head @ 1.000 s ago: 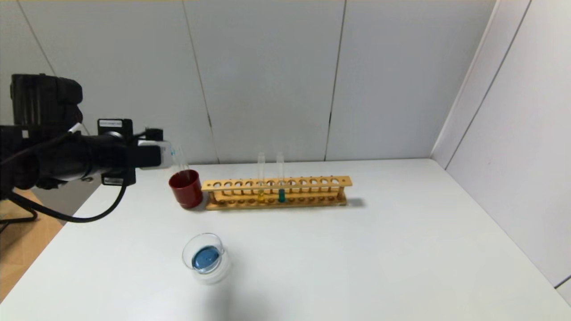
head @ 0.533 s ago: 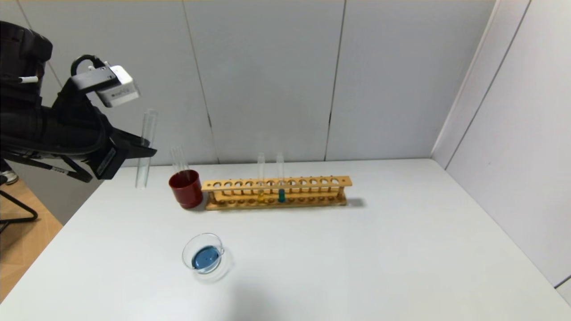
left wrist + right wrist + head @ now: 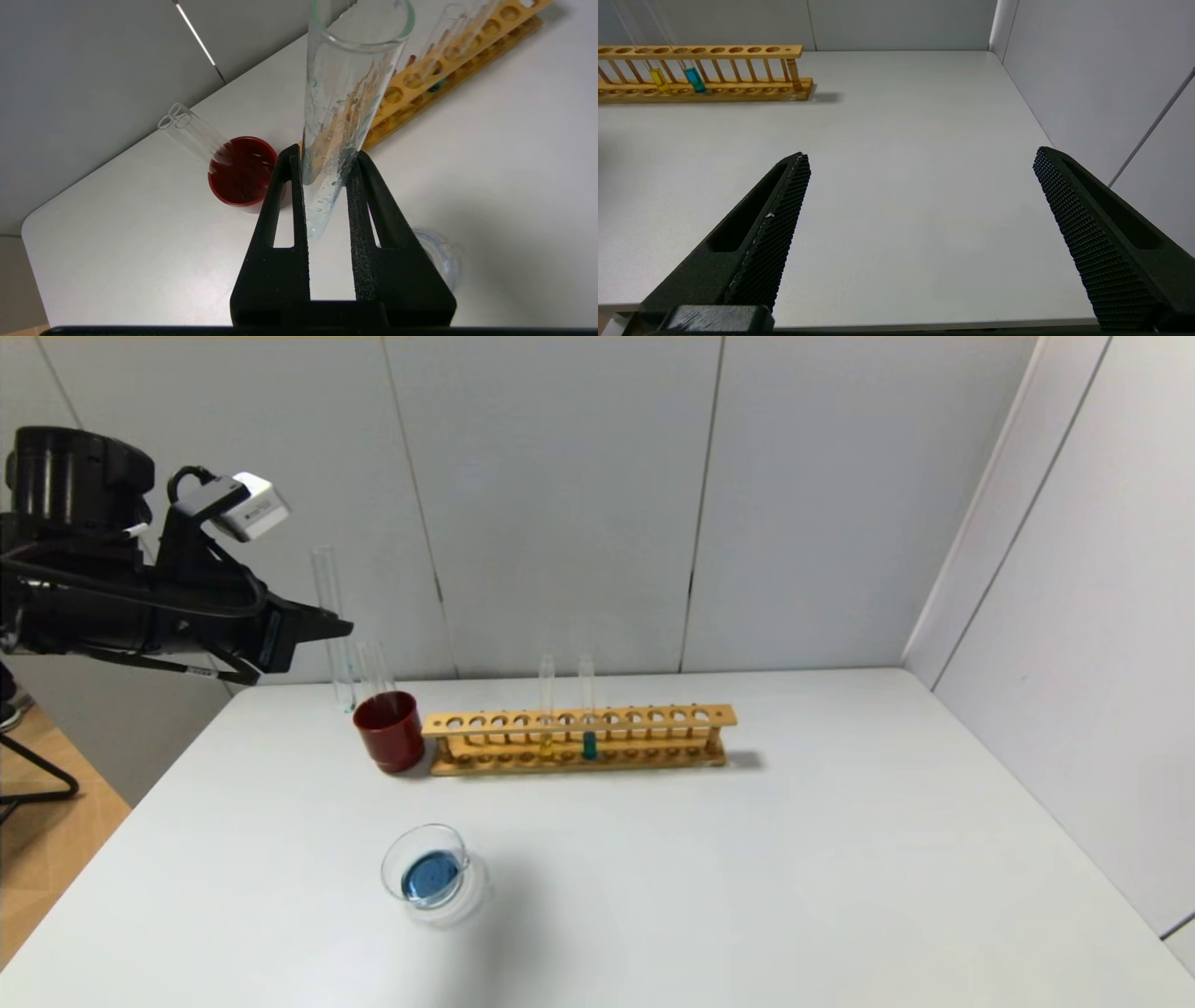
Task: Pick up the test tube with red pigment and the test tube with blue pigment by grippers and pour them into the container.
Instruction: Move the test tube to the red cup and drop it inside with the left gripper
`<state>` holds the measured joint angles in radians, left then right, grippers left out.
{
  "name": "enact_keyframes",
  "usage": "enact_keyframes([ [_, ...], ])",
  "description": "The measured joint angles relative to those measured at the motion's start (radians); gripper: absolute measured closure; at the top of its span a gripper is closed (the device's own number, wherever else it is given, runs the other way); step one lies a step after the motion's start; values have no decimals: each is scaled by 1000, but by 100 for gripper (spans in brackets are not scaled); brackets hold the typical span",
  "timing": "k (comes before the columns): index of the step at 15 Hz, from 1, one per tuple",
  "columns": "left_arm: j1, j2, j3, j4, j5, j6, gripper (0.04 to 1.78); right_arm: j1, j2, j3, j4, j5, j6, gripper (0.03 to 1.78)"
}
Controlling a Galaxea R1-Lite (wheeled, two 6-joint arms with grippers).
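The left gripper (image 3: 331, 627) pinches an emptied test tube (image 3: 332, 616) upright beside the red cup (image 3: 388, 730), while the right gripper (image 3: 920, 224) hangs spread over the bench (image 3: 896, 154)

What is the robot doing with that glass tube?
The left end effector is shut on a thin clear glass test tube that looks emptied, with only teal streaks inside. It holds it upright near the dark red round cup, where other clear tubes already lean. The small clear glass dish holds blue liquid. A yellow-liquid tube and a teal-liquid tube stand in the wooden rack. The right end effector waits open, away from everything.
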<state>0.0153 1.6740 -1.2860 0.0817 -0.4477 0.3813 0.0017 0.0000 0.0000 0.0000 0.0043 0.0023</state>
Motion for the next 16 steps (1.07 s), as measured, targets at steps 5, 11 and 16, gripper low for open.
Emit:
enact_keyframes([
  [5, 17, 151, -15, -159, -1, -15, 152, 0, 0, 0, 0, 0, 0, 6],
  [11, 20, 325, -62, -292, -2, -33, 152, 0, 0, 0, 0, 0, 0, 6],
  [16, 24, 403, -76, -355, -4, -31, 152, 0, 0, 0, 0, 0, 0, 6],
])
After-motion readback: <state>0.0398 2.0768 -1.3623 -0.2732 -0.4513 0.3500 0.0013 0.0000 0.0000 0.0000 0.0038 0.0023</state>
